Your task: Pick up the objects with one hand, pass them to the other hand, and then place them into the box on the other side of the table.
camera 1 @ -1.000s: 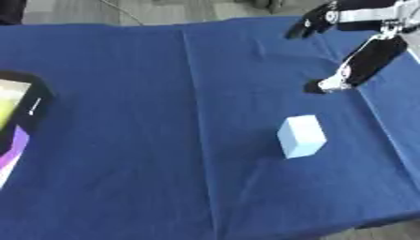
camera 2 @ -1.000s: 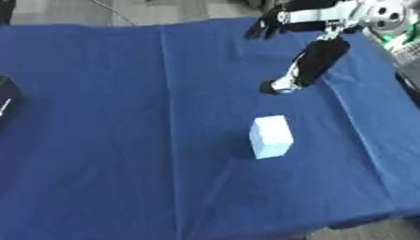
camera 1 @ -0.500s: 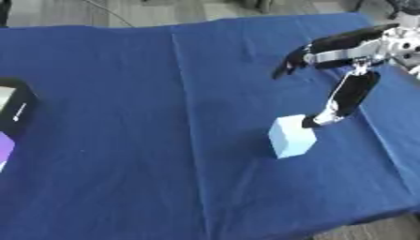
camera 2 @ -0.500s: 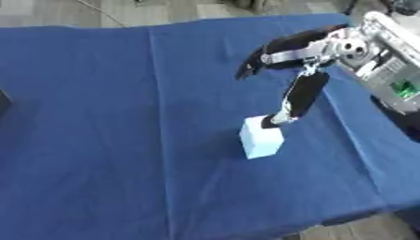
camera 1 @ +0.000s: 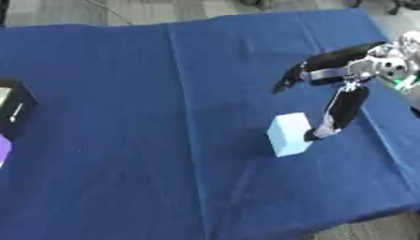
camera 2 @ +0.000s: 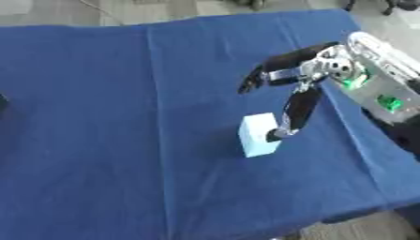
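Right robot hand (camera 1: 341, 75) spread open over the bench (camera 1: 123, 93) near its right edge; thumb tip hovers above the light blue block (camera 1: 288, 134), fingers clear. Black box (camera 1: 15, 105) at left edge.

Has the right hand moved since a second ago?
Yes. The right hand has come down and leftward from the tablecloth's far edge to the pale blue block.

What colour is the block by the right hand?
Pale blue block, clearest in the left eye view, beside the right hand.
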Controlling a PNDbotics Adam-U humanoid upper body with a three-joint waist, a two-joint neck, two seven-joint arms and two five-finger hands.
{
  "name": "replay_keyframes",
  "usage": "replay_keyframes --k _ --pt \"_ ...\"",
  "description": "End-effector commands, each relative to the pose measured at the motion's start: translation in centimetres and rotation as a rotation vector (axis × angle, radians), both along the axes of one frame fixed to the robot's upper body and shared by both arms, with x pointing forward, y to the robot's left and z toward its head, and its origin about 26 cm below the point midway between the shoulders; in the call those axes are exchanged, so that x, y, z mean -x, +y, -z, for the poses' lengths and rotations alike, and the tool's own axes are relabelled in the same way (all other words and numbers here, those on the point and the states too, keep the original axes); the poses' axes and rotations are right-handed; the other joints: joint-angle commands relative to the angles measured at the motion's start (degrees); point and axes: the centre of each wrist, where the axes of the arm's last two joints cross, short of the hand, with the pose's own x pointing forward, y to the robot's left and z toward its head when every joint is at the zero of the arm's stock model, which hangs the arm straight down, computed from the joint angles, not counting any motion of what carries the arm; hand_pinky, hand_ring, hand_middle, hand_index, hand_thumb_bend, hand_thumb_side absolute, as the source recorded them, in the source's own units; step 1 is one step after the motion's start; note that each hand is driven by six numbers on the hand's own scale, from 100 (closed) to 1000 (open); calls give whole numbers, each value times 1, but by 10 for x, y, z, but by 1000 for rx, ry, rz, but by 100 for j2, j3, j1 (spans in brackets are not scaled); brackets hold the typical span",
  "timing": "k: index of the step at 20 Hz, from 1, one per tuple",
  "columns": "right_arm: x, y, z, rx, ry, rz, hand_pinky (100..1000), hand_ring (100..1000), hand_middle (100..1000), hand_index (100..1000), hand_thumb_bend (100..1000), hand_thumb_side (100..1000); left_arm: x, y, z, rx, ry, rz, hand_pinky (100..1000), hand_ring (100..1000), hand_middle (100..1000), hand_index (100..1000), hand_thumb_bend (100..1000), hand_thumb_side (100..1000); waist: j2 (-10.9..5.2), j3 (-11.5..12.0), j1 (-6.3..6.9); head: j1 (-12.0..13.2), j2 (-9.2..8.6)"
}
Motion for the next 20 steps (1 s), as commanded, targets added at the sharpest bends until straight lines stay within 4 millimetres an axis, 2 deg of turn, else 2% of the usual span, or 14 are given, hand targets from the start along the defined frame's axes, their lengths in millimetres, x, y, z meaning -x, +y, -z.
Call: replay_keyframes --k 1,5,15,20 --pt "0 -4 -3 37 -19 15 926 925 881 945 506 275 4 1 -7 -16 -24 -12 725 772 651 817 256 854 -84 7 15 150 31" --pt "-5 -8 8 61 5 34 926 928 883 946 513 284 4 2 -6 -6 -17 -22 723 769 635 809 250 848 -72 19 25 232 48" --pt "-13 -16 31 118 -37 120 912 908 846 927 592 266 4 2 -6 -2 -28 -35 720 763 614 800 241 842 -42 22 57 220 19" --pt "-18 -19 41 73 -79 163 900 889 829 918 578 291 4 3 -6 -4 -39 -46 720 763 609 795 234 840 -27 20 79 213 -22"
